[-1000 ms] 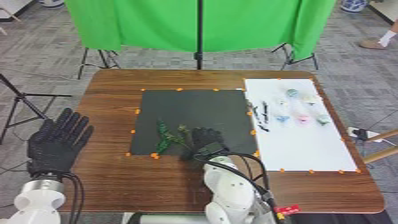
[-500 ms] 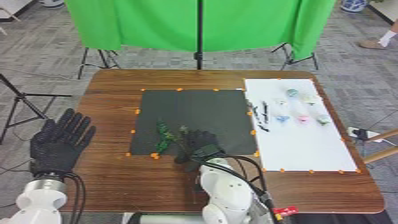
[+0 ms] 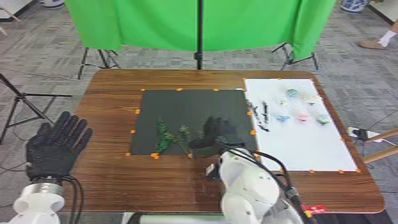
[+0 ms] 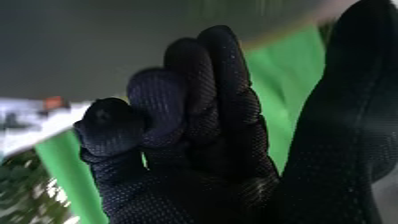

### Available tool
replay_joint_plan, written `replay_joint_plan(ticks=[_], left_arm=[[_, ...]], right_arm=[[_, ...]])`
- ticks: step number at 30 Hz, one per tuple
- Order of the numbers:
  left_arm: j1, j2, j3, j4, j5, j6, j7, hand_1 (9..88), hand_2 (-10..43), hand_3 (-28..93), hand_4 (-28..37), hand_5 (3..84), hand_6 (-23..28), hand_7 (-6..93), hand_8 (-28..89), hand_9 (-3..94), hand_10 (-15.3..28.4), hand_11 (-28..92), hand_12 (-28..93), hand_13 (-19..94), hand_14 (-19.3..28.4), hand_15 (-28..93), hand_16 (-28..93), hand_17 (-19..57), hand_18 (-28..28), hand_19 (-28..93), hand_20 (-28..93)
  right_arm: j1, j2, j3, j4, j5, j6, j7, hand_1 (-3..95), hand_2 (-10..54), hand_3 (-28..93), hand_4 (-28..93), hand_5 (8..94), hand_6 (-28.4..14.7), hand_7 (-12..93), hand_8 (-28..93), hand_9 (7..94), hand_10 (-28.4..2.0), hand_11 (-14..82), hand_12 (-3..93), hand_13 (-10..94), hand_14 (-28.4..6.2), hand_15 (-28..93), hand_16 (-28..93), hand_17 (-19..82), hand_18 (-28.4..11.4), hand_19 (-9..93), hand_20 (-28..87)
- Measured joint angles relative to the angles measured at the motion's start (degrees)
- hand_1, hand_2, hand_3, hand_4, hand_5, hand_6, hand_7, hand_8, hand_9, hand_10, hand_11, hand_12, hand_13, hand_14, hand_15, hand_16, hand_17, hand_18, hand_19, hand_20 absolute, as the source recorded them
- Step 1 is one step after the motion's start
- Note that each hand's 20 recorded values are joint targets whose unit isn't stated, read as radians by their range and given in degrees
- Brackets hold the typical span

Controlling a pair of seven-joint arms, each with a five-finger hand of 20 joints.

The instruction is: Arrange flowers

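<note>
My right hand (image 3: 216, 138) is over the lower right part of the black mat (image 3: 182, 107), open, just right of the green stems. Two leafy green stems lie on the mat's lower left: a fuller one (image 3: 164, 139) and a thinner one (image 3: 185, 134) beside it. Small pale blue, pink and white flower heads (image 3: 303, 118) rest on the white sheet (image 3: 306, 150) at the right. In the right wrist view my right hand (image 4: 195, 130) has its fingers up and slightly bent, holding nothing. At the table's left side my left hand (image 3: 56, 147) is open with straight fingers.
Orange tape pieces (image 3: 253, 132) mark the edges of mat and sheet. Black brush-like marks (image 3: 260, 115) run along the sheet's left side. A green cloth (image 3: 142, 25) hangs behind the brown wooden table (image 3: 115, 185).
My right hand has moved right, away from the stems, and its forearm has swung right. The thinner stem now lies uncovered. My left hand has barely moved.
</note>
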Motion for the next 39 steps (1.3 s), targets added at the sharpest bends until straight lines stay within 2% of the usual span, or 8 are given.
replay_joint_plan(ticks=[3,7,13,16,19,25,30,39], left_arm=[[0.3,-0.07,0.0,-0.03,-0.21,0.0,0.35,30.4,18.9,73,-27.2,47.1,8.4,14.4,-9,39.5,14.3,20,12,30,14.1,36,-6,-2.9,12.9,29,14],[0.4,-0.15,0.05,-0.16,-0.32,0.0,0.56,30.5,18.9,73,-27.2,47.1,8.5,14.5,-9,39.5,14.4,20,12,30,14.2,36,-6,-2.9,12.9,29,14],[0.5,-0.43,0.05,-0.26,-0.36,0.07,0.59,30.6,18.9,73,-27.5,47.1,8.5,14.5,-9,39.6,14.3,20,12,30,14.2,36,-6,-2.8,12.8,28,14],[0.5,-0.5,0.08,-0.26,-0.36,0.07,0.59,30.5,18.9,73,-27.5,47.2,8.5,14.5,-9,39.6,14.3,20,12,30,14.2,36,-6,-2.8,12.8,28,14],[0.5,-0.5,0.1,-0.28,-0.38,0.1,0.59,30.4,18.9,73,-27.5,47.2,8.6,14.4,-9,39.6,14.4,20,12,30,14.2,36,-6,-2.8,12.8,28,14],[0.5,-0.5,0.1,-0.36,-0.38,0.16,0.58,30.4,19.0,73,-27.6,47.3,8.6,14.5,-9,39.7,14.4,20,12,30,14.2,36,-6,-2.8,12.8,28,14],[0.5,-0.5,0.08,-0.36,-0.4,0.18,0.54,30.3,18.9,73,-27.7,47.2,8.5,14.6,-9,39.6,14.3,20,12,30,14.2,36,-6,-2.8,12.9,28,14],[1.1,-0.54,-0.02,-0.52,-0.45,0.19,0.52,30.3,18.9,73,-27.7,47.2,8.5,14.6,-9,39.6,14.3,20,12,30,14.2,36,-6,-2.9,12.9,28,14]], right_arm=[[0.4,0.8,2.0,-2.0,2.1,4.0,-0.1,42.7,-8.6,78,-8,67.5,-9.0,24,16,70.9,-21.1,28.9,25.4,65,-16.9,55,28,36,-26.6,85,26],[1.9,1.9,4.3,-1.2,4.7,11.9,0.1,43.0,-5.5,87,3,71.9,-7.6,23,16,76.7,-18.4,21.8,30.8,70,-12.8,46,37,39,-25.1,86,22],[3.6,4.3,6.5,1.5,5.4,20.4,1.2,42.3,-6.7,76,-10,69.8,-8.6,22,17,72.1,-20.9,26.0,24.3,66,-17.0,52,26,38,-25.5,87,21],[4.0,5.3,7.7,2.2,3.9,20.0,2.1,40.4,-7.0,75,-12,67.4,-9.2,22,12,69.3,-22.2,25.9,23.5,63,-18.1,54,24,37,-26.3,89,22],[5.1,6.0,8.5,4.1,-0.6,17.0,3.2,37.8,-8.9,75,-12,65.8,-9.9,23,-5,67.5,-23.0,25.2,23.0,62,-18.4,55,23,38,-26.7,92,23],[8.8,7.4,9.1,10.3,-3.7,9.5,5.3,37.1,-9.5,75,-15,65.9,-11.5,16,-7,66.7,-23.6,22.8,21.5,62,-18.6,56,23,39,-26.8,93,25],[11.8,7.8,9.4,16.4,-2.5,8.6,6.3,36.5,-9.5,75,-16,65.8,-12.8,12,-7,65.8,-24.2,18.8,19.5,61,-18.7,56,23,39,-27.0,93,26],[12.8,8.6,10.2,18.9,-2.7,6.1,7.2,34.8,-9.5,72,-18,64.0,-13.1,10,-6,63.9,-24.6,16.1,18.3,60,-19.0,58,24,39,-27.4,93,33]])
